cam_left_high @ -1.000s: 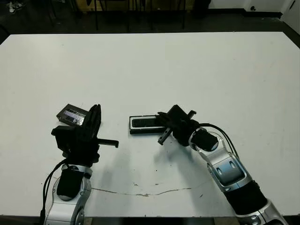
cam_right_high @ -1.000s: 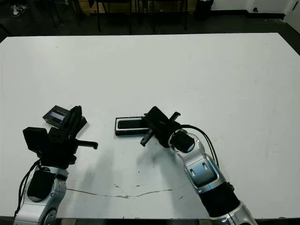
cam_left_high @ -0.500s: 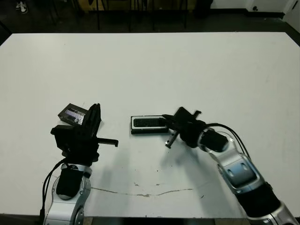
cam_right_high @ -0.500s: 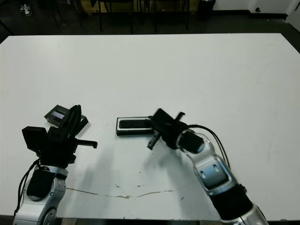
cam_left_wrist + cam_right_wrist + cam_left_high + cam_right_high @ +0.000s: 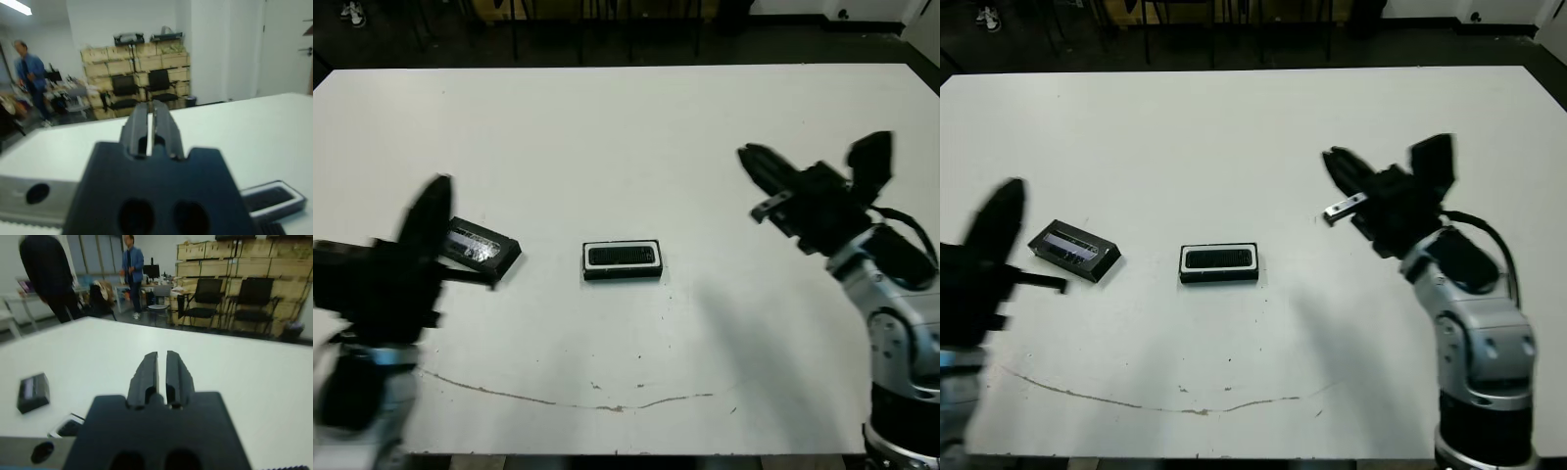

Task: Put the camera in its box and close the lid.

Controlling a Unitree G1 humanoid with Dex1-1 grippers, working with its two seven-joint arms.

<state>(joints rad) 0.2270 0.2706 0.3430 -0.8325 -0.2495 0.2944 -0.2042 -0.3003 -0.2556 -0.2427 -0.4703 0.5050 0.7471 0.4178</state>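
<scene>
White worktop [image 5: 636, 147] fills the scene, dark floor beyond its far edge. Near its middle lies the box [image 5: 623, 259] with the camera [image 5: 624, 257] in its white hollow, uncovered. Well to its left lies the lid [image 5: 478, 245]. Both the left gripper [image 5: 150, 128] and the right gripper [image 5: 161, 374] hang raised, fingers pressed together, empty.

Lighting bright and even overhead, soft shadows on the table [image 5: 626, 137]; left gripper [image 5: 406, 255] motion-blurred (wrist views soft throughout).
</scene>
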